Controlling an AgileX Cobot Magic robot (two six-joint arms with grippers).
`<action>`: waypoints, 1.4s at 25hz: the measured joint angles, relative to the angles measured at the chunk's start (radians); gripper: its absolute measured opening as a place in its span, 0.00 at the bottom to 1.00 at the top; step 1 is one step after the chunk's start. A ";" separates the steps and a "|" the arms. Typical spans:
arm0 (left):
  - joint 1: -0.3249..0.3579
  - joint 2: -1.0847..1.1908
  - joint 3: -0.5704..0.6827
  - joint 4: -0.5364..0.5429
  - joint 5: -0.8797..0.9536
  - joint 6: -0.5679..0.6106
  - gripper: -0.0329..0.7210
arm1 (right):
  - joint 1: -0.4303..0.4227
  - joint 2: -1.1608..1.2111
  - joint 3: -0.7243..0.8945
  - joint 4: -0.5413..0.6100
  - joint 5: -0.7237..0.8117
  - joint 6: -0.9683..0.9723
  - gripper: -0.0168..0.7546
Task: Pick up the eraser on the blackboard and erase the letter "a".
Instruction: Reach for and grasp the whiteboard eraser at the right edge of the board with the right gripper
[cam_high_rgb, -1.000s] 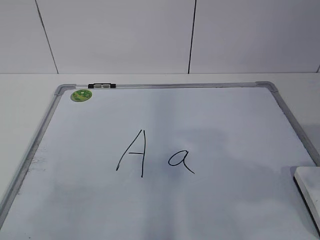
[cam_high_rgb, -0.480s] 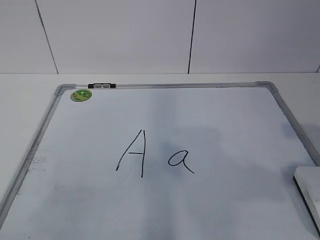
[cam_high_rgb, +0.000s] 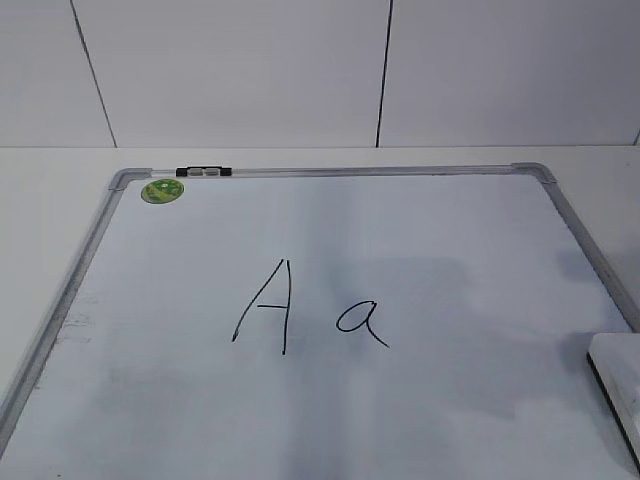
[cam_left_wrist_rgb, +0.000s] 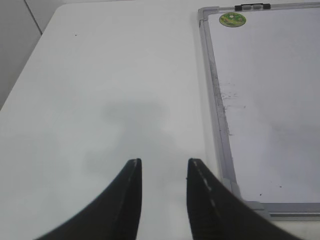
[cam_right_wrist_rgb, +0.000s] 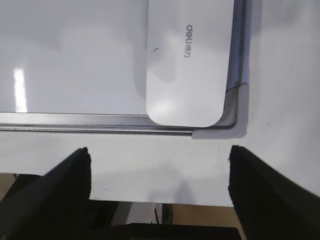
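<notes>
the counter (cam_high_rgb: 40, 200) is plain white and carries the blackboard (cam_high_rgb: 420, 230) (a white dry-erase surface, really, in a thin grey frame with rounded corners), which lies flat and fills most of the exterior view. the eraser (cam_right_wrist_rgb: 187, 65) sits on the board tucked into one corner, its long side running along the frame and its rounded end nearly touching the bottom rail in the right wrist view; in the exterior view only a sliver of it shows at the right edge. it is white with a small grey brand mark printed on top. the right gripper (cam_right_wrist_rgb: 160, 170) hangs above the counter just off that corner, fingers (cam_right_wrist_rgb: 60, 185) spread wide apart with nothing between them. the left gripper (cam_left_wrist_rgb: 162, 185) hovers over bare counter beside the board's left frame, its dark fingers (cam_left_wrist_rgb: 127, 195) parted a little and empty. near the middle of the board a tall capital "A" (cam_high_rgb: 265, 305) stands in black marker, and just to its right is the letter "a" (cam_high_rgb: 362, 322), unsmudged, well apart from the eraser. a small round green magnet (cam_high_rgb: 162, 190) sits in the far left corner beside a little black clip (cam_high_rgb: 203, 172) on the top rail.
</notes>
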 joint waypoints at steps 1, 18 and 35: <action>0.000 0.000 0.000 0.000 0.000 0.000 0.35 | 0.000 0.013 0.000 -0.006 -0.006 0.002 0.90; 0.000 0.000 0.000 0.000 0.000 0.000 0.35 | 0.000 0.240 -0.002 -0.064 -0.158 0.053 0.90; 0.000 0.000 0.000 0.000 0.000 0.000 0.35 | 0.000 0.363 -0.003 -0.115 -0.242 0.136 0.90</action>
